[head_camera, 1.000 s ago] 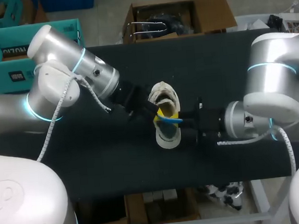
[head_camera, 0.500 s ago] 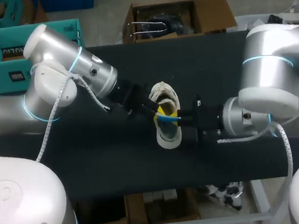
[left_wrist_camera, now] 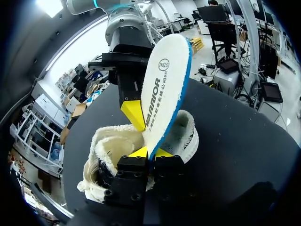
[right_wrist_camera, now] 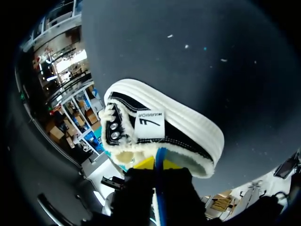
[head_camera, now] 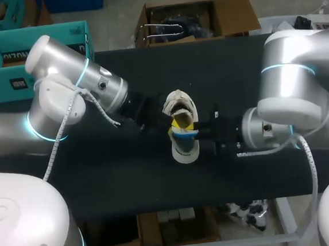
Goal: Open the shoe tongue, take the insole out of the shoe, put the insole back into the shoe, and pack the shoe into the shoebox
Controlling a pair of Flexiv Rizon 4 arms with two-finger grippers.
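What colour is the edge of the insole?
Blue, running around the white insole; the left wrist view shows it best.

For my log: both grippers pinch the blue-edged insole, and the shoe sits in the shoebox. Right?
No. The left gripper and right gripper pinch the blue-edged insole, but the shoe sits unboxed on the black table: see the head view.

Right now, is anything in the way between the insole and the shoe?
Nothing visible is. The insole stands upright with its lower end at the open, fluffy mouth of the shoe. Only the left gripper and the right gripper, both pinching it, are close by.
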